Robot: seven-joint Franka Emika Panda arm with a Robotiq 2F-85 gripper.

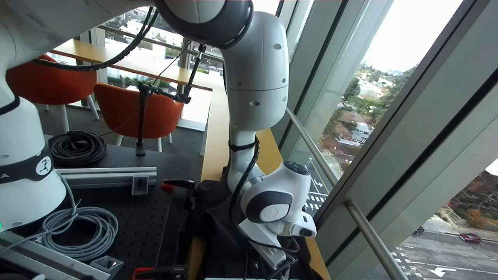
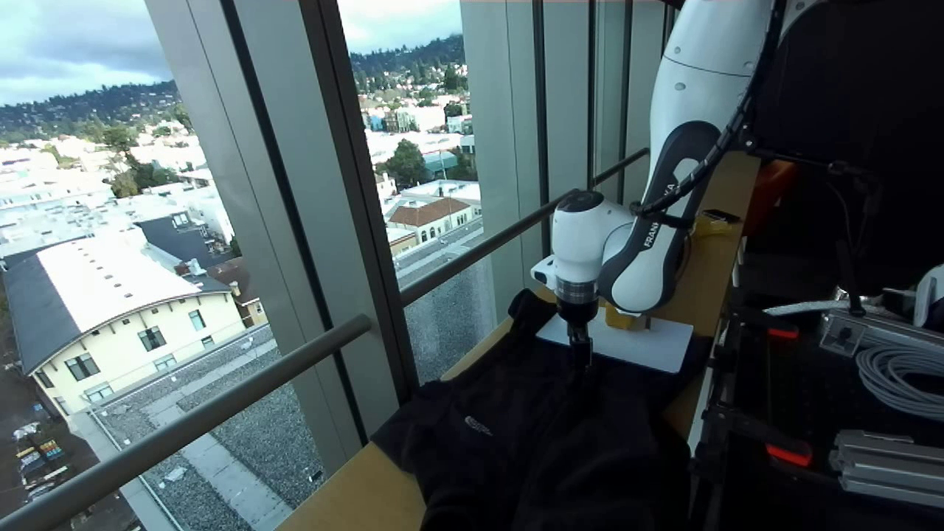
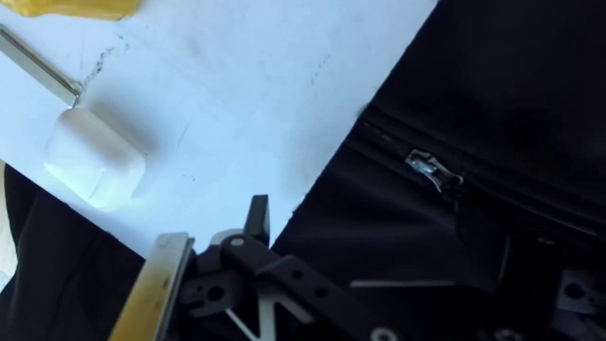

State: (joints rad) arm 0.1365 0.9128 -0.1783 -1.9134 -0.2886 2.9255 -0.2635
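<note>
My gripper (image 3: 367,215) stands open over a dark jacket (image 3: 378,199), its fingers wide apart with nothing seen between them but cloth. One of the fingers (image 3: 258,215) shows against a white board; the opposite one is dark and hard to make out. A metal zipper slider (image 3: 428,168) lies on the jacket just beyond the gap, close to the dark finger. Whether that finger touches its pull is too dark to tell. In an exterior view the gripper (image 2: 581,354) points down at the jacket (image 2: 509,442), near the board; contact with the cloth is unclear.
The white board (image 3: 246,104) bears a white rounded piece (image 3: 94,161) with a metal strip (image 3: 38,66), and a yellow object (image 3: 80,7). A handrail (image 2: 472,254) and windows run along the wooden ledge (image 2: 369,494). Clamps (image 2: 789,453) and coiled cable (image 1: 83,233) are by the base.
</note>
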